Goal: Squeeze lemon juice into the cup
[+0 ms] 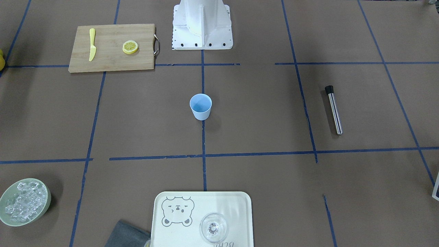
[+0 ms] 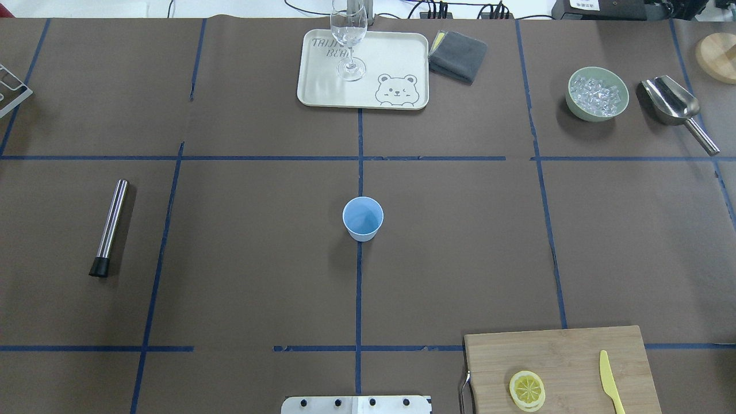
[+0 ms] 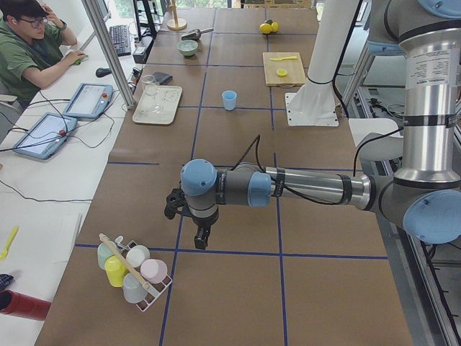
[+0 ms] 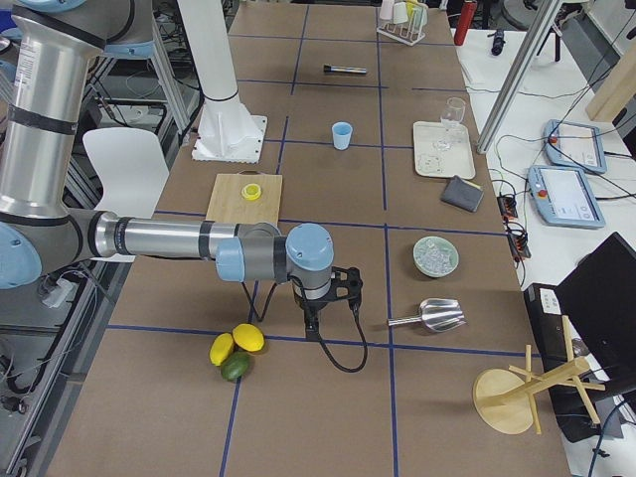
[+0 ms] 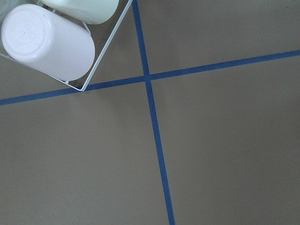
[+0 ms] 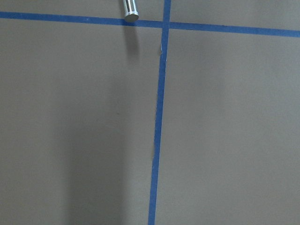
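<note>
We see the light-blue cup (image 2: 363, 218) standing upright and empty at the middle of the table, on one of the blue tape lines. The lemon slice (image 2: 527, 390) lies flat on the bamboo cutting board (image 2: 575, 351) at the robot's edge of the table, toward its right end, well apart from the cup. A yellow plastic knife (image 2: 610, 382) lies on the same board, beside the slice and not touching it.

At the operators' edge, a cream tray (image 2: 322, 86) bears a clear stemmed glass (image 2: 349, 40). A folded gray cloth (image 2: 458, 56) lies just beside the tray. Toward the right end we find a pale-green bowl (image 2: 570, 99) of ice with a metal scoop (image 2: 673, 100) near it. A steel muddler with a black cap (image 2: 111, 226) lies toward the left end.

The left gripper (image 3: 201, 240) hangs over the table's far left end, near a wire rack of upturned cups (image 3: 133, 270). The right gripper (image 4: 311, 325) hangs over the far right end, near whole lemons and a lime (image 4: 237, 348). We cannot tell how either gripper's jaws stand, and both are well apart from the slice and the cup.
</note>
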